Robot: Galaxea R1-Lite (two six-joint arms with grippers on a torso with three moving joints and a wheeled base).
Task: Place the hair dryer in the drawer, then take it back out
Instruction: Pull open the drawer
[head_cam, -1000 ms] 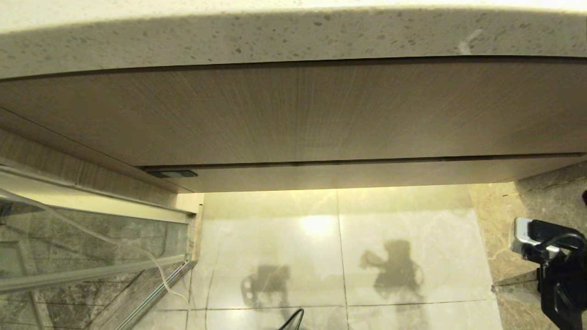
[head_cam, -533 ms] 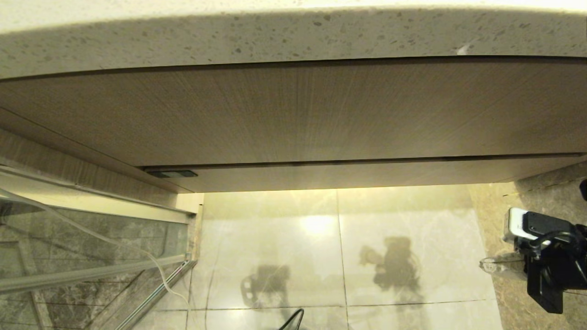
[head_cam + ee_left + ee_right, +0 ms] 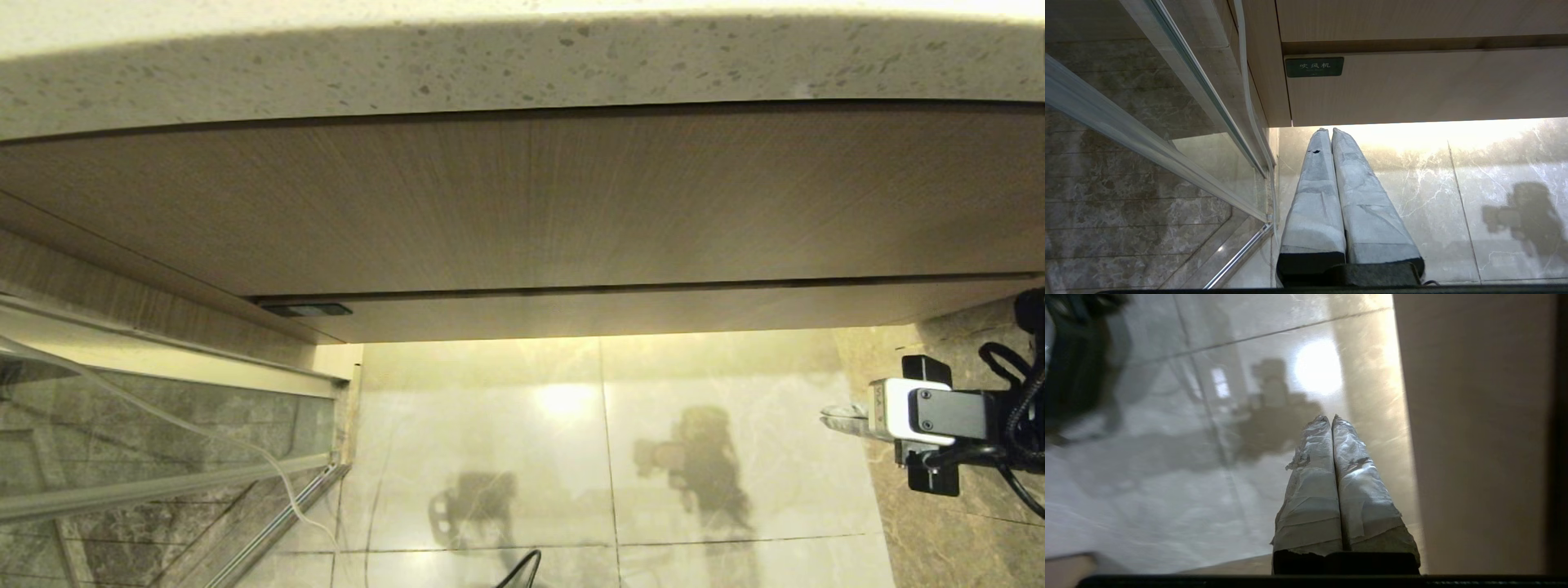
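Observation:
The drawer (image 3: 620, 314) is closed; its low pale wood-grain front runs under the taller panel, with a dark label (image 3: 306, 310) at its left end. The left wrist view shows that same front (image 3: 1412, 90) and the label (image 3: 1314, 66). The hair dryer is out of view. My right gripper (image 3: 833, 416) hangs over the floor below the drawer's right end, pointing left, shut and empty (image 3: 1331, 418). My left gripper (image 3: 1329, 130) is parked low below the drawer's left end, shut and empty.
A speckled stone countertop (image 3: 522, 65) overhangs the tall wood-grain panel (image 3: 522, 196). A glass partition with a metal frame (image 3: 163, 457) stands at the left, with a thin pale cord (image 3: 277, 474) hanging by it. Glossy marble floor tiles (image 3: 604, 441) lie below.
My right gripper has swung left into view while its wrist rolled; the fingers now point left. The drawer and the left arm have not moved.

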